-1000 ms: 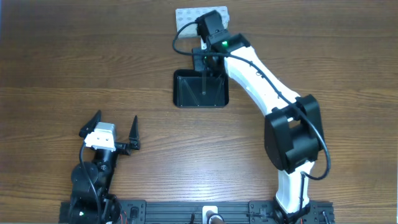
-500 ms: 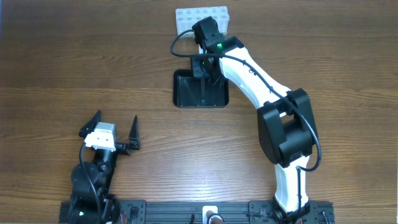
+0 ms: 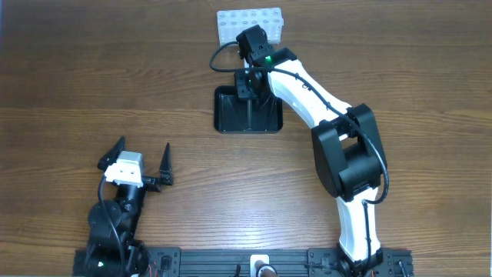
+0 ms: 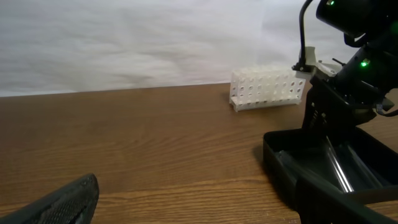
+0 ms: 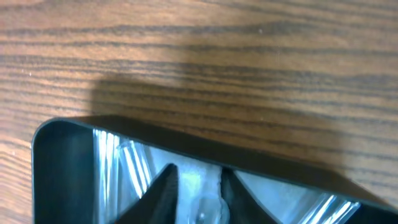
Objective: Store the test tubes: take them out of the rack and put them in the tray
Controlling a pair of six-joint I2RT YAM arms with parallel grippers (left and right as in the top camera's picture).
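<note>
My right hand (image 5: 198, 175) sits just over the far end of the tray (image 3: 219, 111), fingers opening to let go of what looks like a glass test tube (image 5: 204, 208); glare makes it hard to be sure. Inside the tray a lying tube (image 4: 339, 171) rests flat along its length. There may be a second beside it, but I can't separate the glints. The rack (image 3: 234, 19) is white and stands just beyond the tray's far edge, apart from it. I can't tell whether any of its wells hold tubes. My left hand (image 3: 143, 151) is well apart from the tray, toward the near left of the worktop (image 3: 92, 69), fingers spread, nothing in it. Handling, my guess: the tubes are light, stiff, smooth and breakable, and they will slip or roll. So pinch mid-body with gentle force and get low to the tray floor before letting go. Count: one tray, one rack, two hands, one tube being let go, at least one in the tray.
</note>
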